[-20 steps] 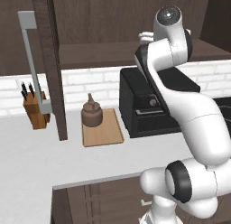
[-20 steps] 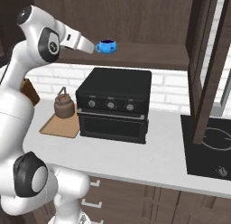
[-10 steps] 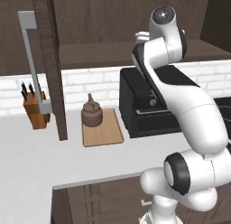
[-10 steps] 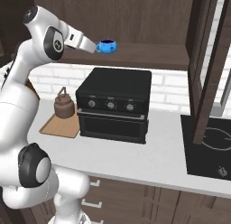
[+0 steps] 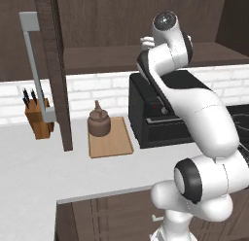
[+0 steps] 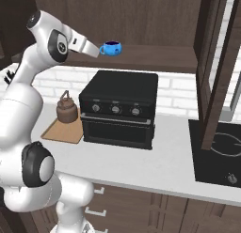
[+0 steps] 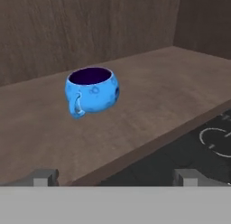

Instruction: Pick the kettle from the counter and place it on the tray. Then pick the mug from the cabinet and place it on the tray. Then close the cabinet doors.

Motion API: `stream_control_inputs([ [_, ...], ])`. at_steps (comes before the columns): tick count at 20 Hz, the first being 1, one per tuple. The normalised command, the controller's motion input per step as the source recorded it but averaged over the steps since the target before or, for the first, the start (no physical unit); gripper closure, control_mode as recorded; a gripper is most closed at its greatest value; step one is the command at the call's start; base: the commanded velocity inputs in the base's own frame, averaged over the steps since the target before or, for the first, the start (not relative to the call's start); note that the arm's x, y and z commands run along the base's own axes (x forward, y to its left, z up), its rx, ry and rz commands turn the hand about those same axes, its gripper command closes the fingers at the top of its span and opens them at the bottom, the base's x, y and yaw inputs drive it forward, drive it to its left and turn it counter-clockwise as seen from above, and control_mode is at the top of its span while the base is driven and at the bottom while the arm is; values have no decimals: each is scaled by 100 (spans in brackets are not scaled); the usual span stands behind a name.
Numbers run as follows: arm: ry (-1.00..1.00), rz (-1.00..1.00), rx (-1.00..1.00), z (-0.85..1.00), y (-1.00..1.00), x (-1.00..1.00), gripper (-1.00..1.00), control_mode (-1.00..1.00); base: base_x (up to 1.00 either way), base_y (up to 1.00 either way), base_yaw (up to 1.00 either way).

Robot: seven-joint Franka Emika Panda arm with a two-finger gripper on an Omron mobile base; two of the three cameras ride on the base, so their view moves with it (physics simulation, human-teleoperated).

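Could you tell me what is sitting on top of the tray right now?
The kettle stands on the tray, toward its back edge; the rest of the board is bare. The board under the kettle is otherwise bare. The mug sits on the cabinet shelf.

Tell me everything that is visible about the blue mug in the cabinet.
The mug is small, round-bodied and bright blue, with a mottled, glazed-looking surface and a dark inside. It has one small loop handle, which in the hand view points toward the camera and slightly left. It stands upright on the dark wooden shelf of the cabinet, set back from the front edge, above the black oven. Only the shelf touches it. The gripper is close beside it, not yet around it.
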Motion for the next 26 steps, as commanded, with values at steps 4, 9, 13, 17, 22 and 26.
stream_control_inputs([
  [4,0,-8,0,-6,0,23,-100,-100,0,0,0],
  [9,0,-6,0,-14,0,31,-100,-100,0,0,0],
  [13,1,-4,0,0,-1,38,-100,-100,0,0,0],
  [17,0,-1,0,0,-7,25,-100,-100,0,0,0],
  [22,2,-2,0,0,-9,27,-100,-100,0,0,0],
  [26,0,0,0,0,-7,34,-100,-100,0,0,0],
])
